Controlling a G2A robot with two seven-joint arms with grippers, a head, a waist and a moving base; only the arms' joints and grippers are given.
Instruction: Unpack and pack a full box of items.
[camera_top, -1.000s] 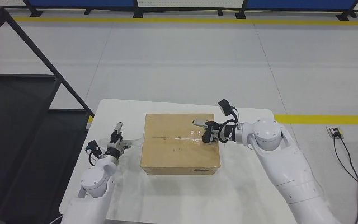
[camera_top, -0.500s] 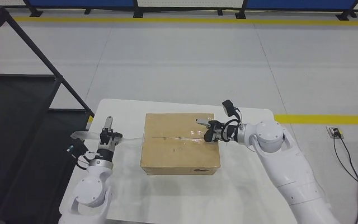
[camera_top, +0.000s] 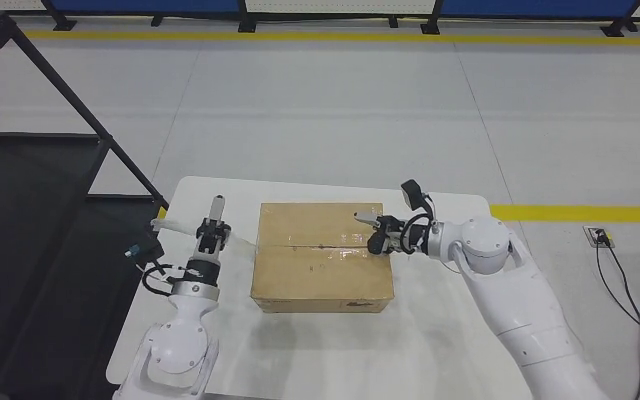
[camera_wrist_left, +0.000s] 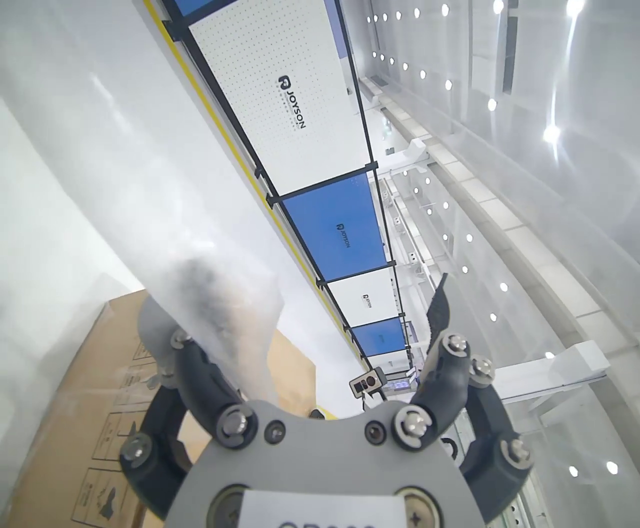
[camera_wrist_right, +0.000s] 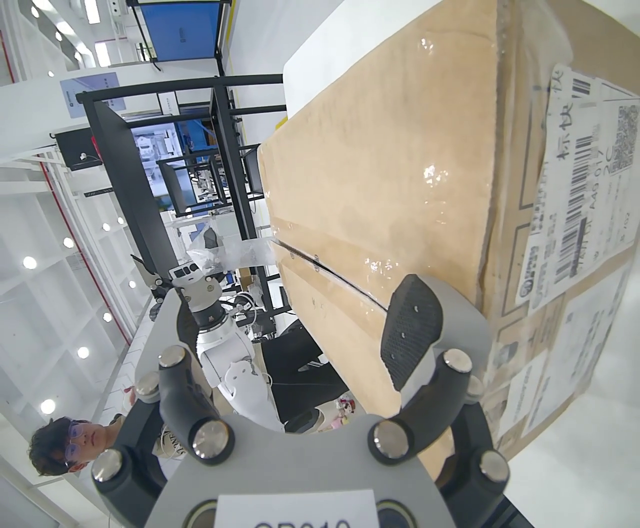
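Here the closed box (camera_top: 322, 257) lies lengthwise left-to-right; right hand (camera_top: 370, 226) and left hand (camera_top: 212, 225) spread wide, gripping nothing.

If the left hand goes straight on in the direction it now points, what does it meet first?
Probably nothing: the left hand points beside the cardboard box, toward the far edge of the table and open air beyond. Depth is hard to judge.

Broad strip of table (camera_top: 330, 345) in front of box (camera_top: 322, 255), narrower beside

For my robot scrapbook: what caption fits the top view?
Left gripper, clear tape clinging, beside a shut cardboard box; right gripper above its top.
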